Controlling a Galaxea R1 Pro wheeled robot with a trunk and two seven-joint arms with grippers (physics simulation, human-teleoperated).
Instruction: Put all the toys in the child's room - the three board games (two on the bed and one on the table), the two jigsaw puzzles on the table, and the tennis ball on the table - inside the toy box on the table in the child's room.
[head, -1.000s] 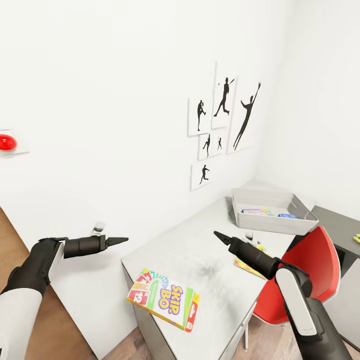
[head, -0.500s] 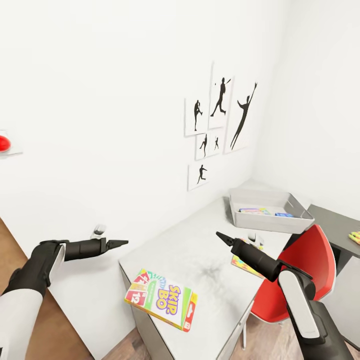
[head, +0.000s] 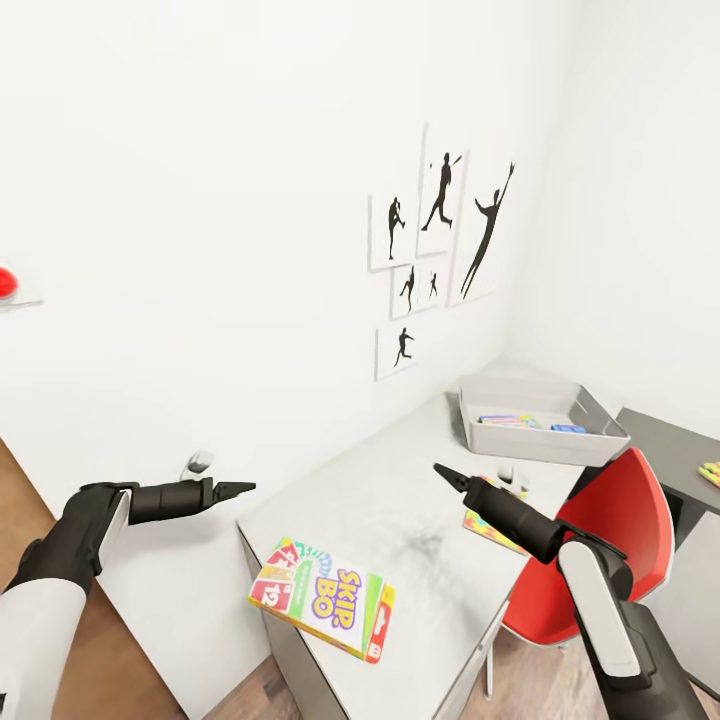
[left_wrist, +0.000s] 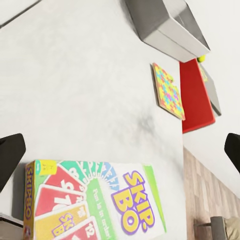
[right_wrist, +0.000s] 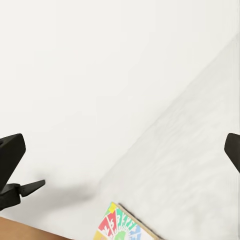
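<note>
One board game (head: 322, 598) and one jigsaw puzzle (left_wrist: 168, 91) lie on table (head: 400, 510).

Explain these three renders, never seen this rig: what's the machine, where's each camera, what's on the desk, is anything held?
It is a simulated wheeled robot with two arms. The wide picture comes from its head camera; the other two come from cameras near each arm's fingers. The left gripper hangs beside the table; the right gripper is above it. Both are open and hold nothing. On the table lie a Skip-Bo board game, overhanging the near edge, a jigsaw puzzle and the grey toy box, already holding colourful items. A red chair stands at the desk.
</note>
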